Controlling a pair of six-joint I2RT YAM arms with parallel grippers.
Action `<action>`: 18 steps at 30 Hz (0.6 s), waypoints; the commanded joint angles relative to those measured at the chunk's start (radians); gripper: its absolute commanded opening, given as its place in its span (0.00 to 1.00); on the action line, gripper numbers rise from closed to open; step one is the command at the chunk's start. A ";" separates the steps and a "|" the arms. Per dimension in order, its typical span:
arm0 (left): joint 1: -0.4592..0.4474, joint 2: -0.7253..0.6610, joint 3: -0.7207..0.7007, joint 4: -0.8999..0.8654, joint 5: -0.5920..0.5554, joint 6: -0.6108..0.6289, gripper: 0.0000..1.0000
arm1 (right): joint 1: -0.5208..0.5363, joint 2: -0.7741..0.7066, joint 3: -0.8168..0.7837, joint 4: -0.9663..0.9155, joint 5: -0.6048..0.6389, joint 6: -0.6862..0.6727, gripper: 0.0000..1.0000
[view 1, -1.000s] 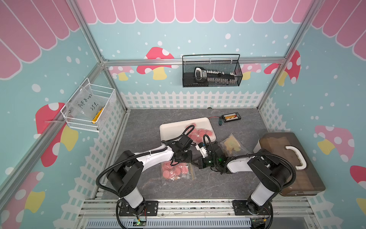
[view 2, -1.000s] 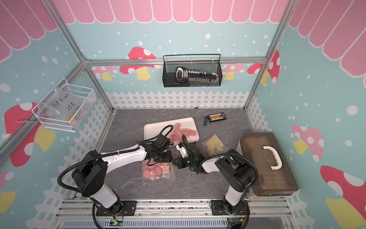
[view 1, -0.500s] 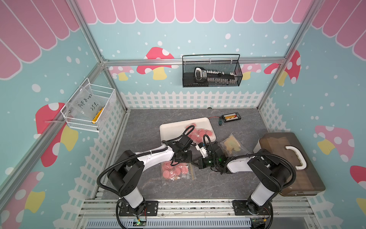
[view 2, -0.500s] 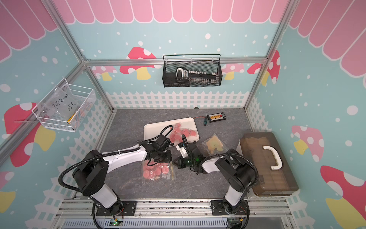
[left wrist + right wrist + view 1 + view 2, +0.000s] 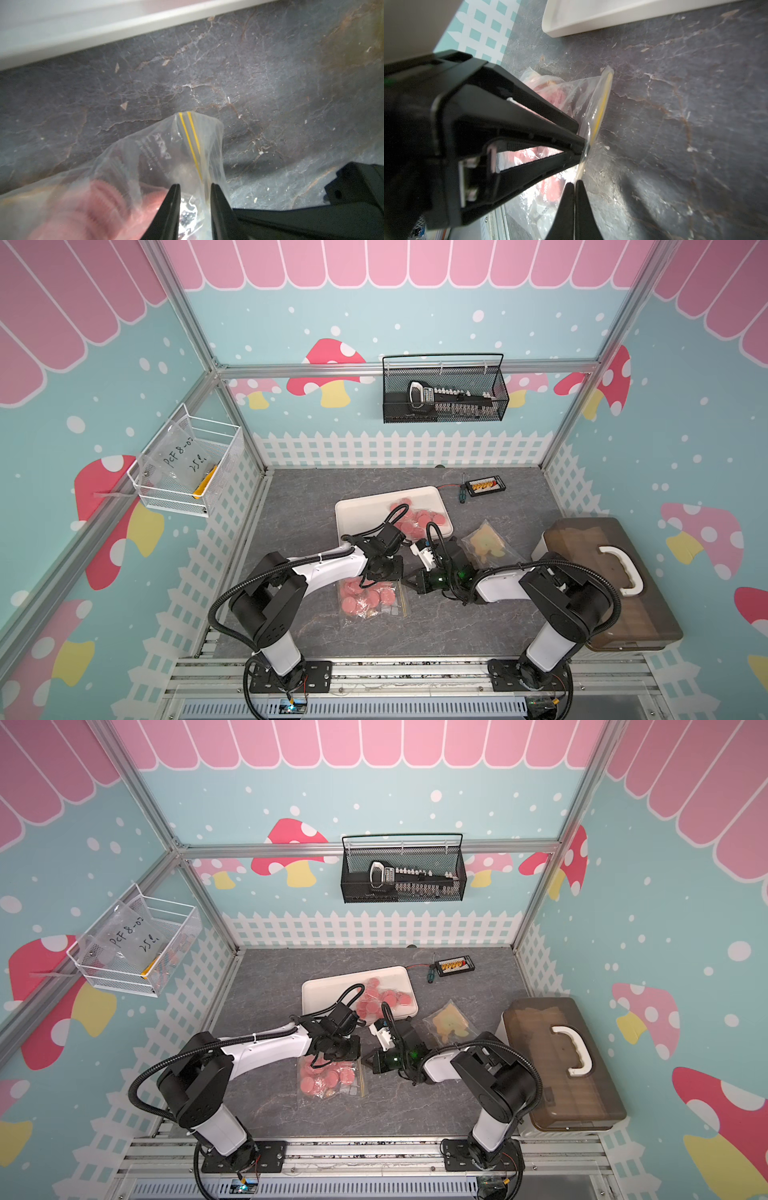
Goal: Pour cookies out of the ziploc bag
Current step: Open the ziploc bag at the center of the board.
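Note:
The clear ziploc bag (image 5: 372, 599) (image 5: 332, 1079) lies flat on the grey table with several pink cookies (image 5: 359, 597) inside. More cookies (image 5: 419, 520) lie on the white tray (image 5: 365, 510) behind it. My left gripper (image 5: 392, 572) (image 5: 195, 191) hangs over the bag's yellow-striped mouth. Its jaws stand a narrow gap apart, with bag film (image 5: 158, 149) between them. My right gripper (image 5: 409, 578) (image 5: 574, 184) comes in from the right, low over the table, shut on the bag's rim (image 5: 600, 108) right beside the left fingertips (image 5: 579, 143).
A second clear bag (image 5: 486, 543) with yellowish contents lies right of the tray. A brown toolbox (image 5: 602, 585) fills the right edge. A small black board (image 5: 484, 486) and a screwdriver sit at the back. Wire baskets hang on the back wall (image 5: 444, 393) and left wall (image 5: 187, 466).
The left jaws have narrowed around the bag's mouth. Both arms and the bag stay where they were.

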 commanded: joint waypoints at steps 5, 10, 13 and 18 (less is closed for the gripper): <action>-0.007 -0.018 0.012 0.037 -0.009 -0.046 0.25 | 0.012 -0.018 0.010 -0.010 0.007 -0.013 0.00; -0.007 -0.023 0.013 0.040 0.001 -0.049 0.22 | 0.013 -0.014 0.013 -0.010 0.008 -0.015 0.00; -0.007 -0.018 0.010 0.040 0.000 -0.049 0.20 | 0.013 -0.016 0.012 -0.011 0.007 -0.015 0.00; -0.007 -0.011 0.012 0.051 0.009 -0.056 0.15 | 0.013 -0.018 0.010 -0.012 0.005 -0.015 0.00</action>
